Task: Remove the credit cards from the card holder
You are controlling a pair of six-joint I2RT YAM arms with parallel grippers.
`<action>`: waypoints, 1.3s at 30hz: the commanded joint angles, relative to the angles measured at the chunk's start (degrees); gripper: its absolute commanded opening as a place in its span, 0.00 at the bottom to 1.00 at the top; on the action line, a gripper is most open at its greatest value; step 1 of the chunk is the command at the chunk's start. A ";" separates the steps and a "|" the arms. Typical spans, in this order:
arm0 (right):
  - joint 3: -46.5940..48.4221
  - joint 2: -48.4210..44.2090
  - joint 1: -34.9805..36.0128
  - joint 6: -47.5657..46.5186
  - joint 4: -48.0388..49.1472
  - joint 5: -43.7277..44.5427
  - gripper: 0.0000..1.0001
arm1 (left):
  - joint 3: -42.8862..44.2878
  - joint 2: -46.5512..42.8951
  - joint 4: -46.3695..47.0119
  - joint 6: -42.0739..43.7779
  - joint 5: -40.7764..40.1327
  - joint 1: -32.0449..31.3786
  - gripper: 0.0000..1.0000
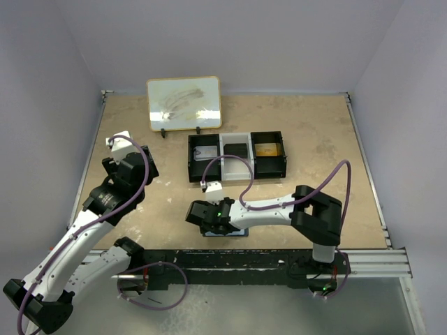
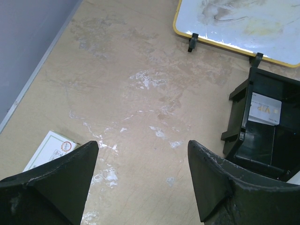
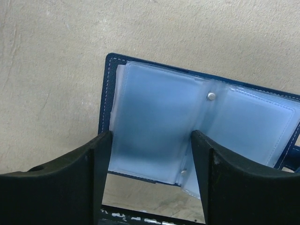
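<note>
The card holder (image 3: 187,122) lies open at the table's near edge. It has a navy cover and pale blue see-through pocket panels, and in the top view only its edge (image 1: 236,232) shows under the arm. My right gripper (image 3: 151,143) (image 1: 204,215) hangs open just over it, with one finger (image 3: 96,164) at the left panel's outer edge and the other near the fold. I cannot make out a credit card inside the pockets. My left gripper (image 2: 143,145) (image 1: 115,165) is open over bare table at the far left and holds nothing.
A black-and-white three-compartment tray (image 1: 190,159) (image 2: 234,117) stands mid-table. It holds a white card (image 2: 265,110) on the left, a dark one (image 1: 236,150) in the middle and a gold one (image 1: 268,149) on the right. A whiteboard (image 1: 184,102) leans behind it. A small box (image 2: 50,149) lies by my left finger.
</note>
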 commanded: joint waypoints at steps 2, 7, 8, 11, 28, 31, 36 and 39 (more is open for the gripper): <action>-2.58 3.97 -0.32 2.84 -1.48 -0.43 0.63 | 0.47 -0.21 0.61 -0.41 -0.31 0.14 0.74; -7.05 -0.21 -1.06 0.53 5.79 -3.43 0.56 | 0.51 -0.14 0.70 -0.33 -0.01 0.17 0.74; -8.22 -1.17 -1.49 -0.03 7.73 -4.40 0.56 | 0.45 -0.13 0.70 -0.31 0.08 0.18 0.74; -11.93 -3.91 -2.78 -1.49 13.70 -7.23 0.52 | 0.39 -0.12 0.70 -0.28 0.20 0.20 0.74; -10.93 -3.84 -5.85 -6.35 14.80 -6.77 0.25 | 0.34 -0.07 0.79 -0.22 0.57 0.19 0.74; -7.45 -3.23 -4.87 -9.01 12.12 -4.92 0.22 | 0.36 -0.12 0.87 -0.14 0.63 0.19 0.74; -4.49 -2.09 -4.10 -12.99 6.76 -1.67 0.23 | 0.12 0.12 1.33 0.07 1.92 0.13 0.74; -4.28 -2.85 -4.08 -13.82 5.46 -1.93 0.29 | -0.58 0.68 2.58 -0.66 7.02 0.17 0.74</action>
